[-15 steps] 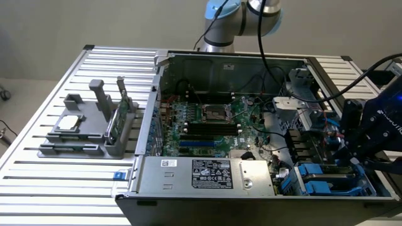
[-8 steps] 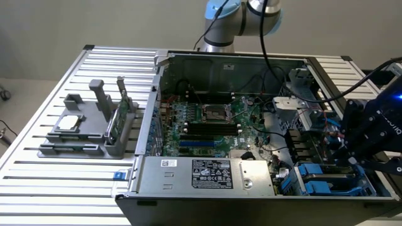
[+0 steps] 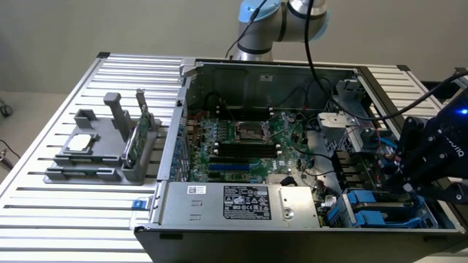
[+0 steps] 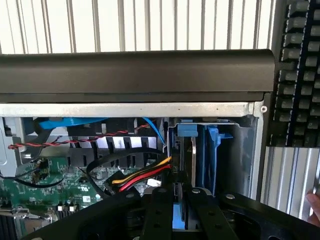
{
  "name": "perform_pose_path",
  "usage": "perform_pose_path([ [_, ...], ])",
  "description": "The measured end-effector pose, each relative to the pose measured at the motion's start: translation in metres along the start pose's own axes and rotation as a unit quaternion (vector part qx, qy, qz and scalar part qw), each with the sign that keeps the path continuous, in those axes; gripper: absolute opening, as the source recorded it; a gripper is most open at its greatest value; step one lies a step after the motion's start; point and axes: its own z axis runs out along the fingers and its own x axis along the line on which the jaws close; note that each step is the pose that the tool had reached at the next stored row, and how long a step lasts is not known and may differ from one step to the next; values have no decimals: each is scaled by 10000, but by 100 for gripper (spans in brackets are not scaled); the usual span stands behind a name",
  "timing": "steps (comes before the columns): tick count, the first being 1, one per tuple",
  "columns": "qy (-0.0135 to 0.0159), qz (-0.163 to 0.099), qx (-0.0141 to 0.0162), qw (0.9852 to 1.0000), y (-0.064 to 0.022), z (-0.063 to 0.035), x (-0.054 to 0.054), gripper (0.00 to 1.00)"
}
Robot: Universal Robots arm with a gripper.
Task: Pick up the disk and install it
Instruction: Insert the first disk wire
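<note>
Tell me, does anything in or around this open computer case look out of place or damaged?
Nothing looks damaged or spilled. One oddity: a person's fingers show beside the computer case in the wrist view, close to where the gripper works by the blue-framed disk bay.

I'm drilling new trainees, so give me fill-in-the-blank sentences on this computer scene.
1. The pincer grips the disk by its ___ carrier.
2. The green card stands in a holder on the exterior view's ___.
3. The computer case lies on a slatted ___.
Missing: blue; left; table.
</note>
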Motion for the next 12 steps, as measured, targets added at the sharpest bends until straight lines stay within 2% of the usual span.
perform_pose_path([
  [3,-55,105,82,9999,0,1,0,17],
  [5,-106,137,114,9998,4,0,1,17],
  [9,-212,160,128,9996,27,5,53,17],
  [10,-228,162,129,9995,29,4,57,17],
  [12,-231,163,129,9995,29,5,57,17],
])
